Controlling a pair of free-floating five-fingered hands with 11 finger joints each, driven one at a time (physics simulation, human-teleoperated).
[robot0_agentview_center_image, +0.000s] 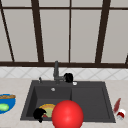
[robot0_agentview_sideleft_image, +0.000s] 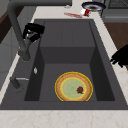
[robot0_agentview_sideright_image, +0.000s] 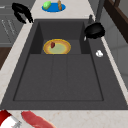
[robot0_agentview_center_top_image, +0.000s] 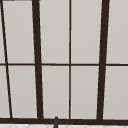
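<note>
Right hand (robot0_agentview_center_image: 68, 77): positioned at the faucet (robot0_agentview_center_image: 56, 72), at the back rim of the sink (robot0_agentview_center_image: 107, 100). In the left side view its fingers (robot0_agentview_sideleft_image: 33, 35) are curled around the faucet's side lever, just off the upright column. The right side view shows the same hand (robot0_agentview_sideright_image: 94, 30) bunched against the base of the spout. Assessed as closed on the lever.

Left hand (robot0_agentview_center_image: 39, 114): hanging at the front edge of the sink, over the left corner of the basin. In the right side view its fingers (robot0_agentview_sideright_image: 23, 15) hang curved and spread with nothing between them. It touches nothing. Assessed as loosely open and idle.

Handling judgement: the lever looks to be rigid metal, short and smooth, so it could slip under a light pinch. A wrap near its free end would likely give the most turning leverage. It should move with little force and is not fragile.

Surroundings: 1 yellow-rimmed plate (robot0_agentview_sideleft_image: 73, 86) lies flat on the floor of the basin, with a small dark red scrap on it. A large red ball (robot0_agentview_center_image: 67, 115) sits in the foreground of the front view. A blue bowl (robot0_agentview_center_image: 6, 103) with green food stands on the counter to the left. A red-and-white item (robot0_agentview_center_image: 119, 109) lies on the counter to the right.
</note>
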